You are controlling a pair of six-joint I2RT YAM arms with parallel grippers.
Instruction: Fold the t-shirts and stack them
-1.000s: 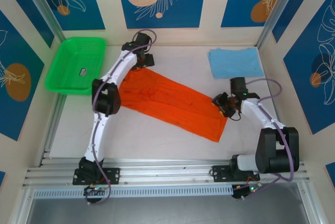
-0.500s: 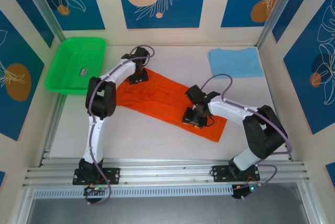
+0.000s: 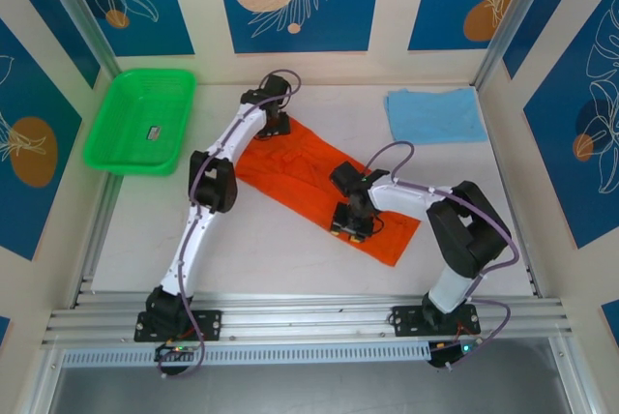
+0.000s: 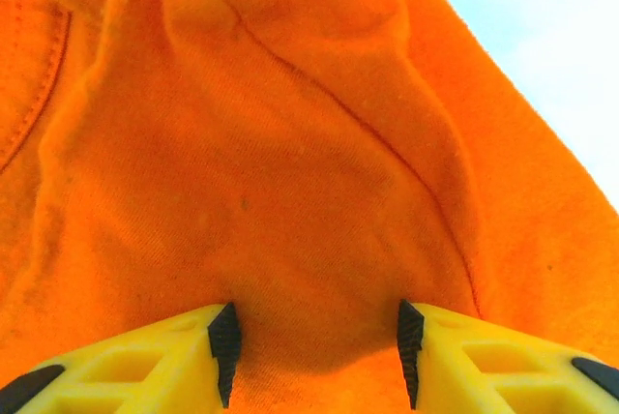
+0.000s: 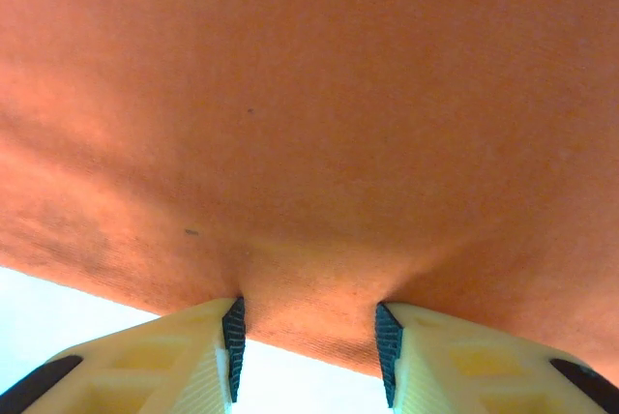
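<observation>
The orange t-shirt [image 3: 309, 177] lies flat as a long diagonal strip across the middle of the table. The sky-blue t-shirt [image 3: 435, 114] rests folded at the far right. My left gripper [image 3: 276, 124] is down on the orange shirt's far left end. In the left wrist view that gripper [image 4: 314, 351] is open, its jaws apart with puckered orange cloth [image 4: 290, 143] between them. My right gripper [image 3: 350, 223] is at the shirt's near edge. In the right wrist view it [image 5: 309, 346] is open, and the orange hem [image 5: 309, 95] dips between its jaws.
A bright green basket [image 3: 97, 148] stands at the far left with a small object [image 3: 153, 131] inside. Bare white table [image 3: 290, 259] lies in front of the shirt. Patterned walls close in the back and sides.
My right gripper swung from the shirt's right end to its near edge. My left gripper moved right along the far end, and the shirt's left part drew in to the right.
</observation>
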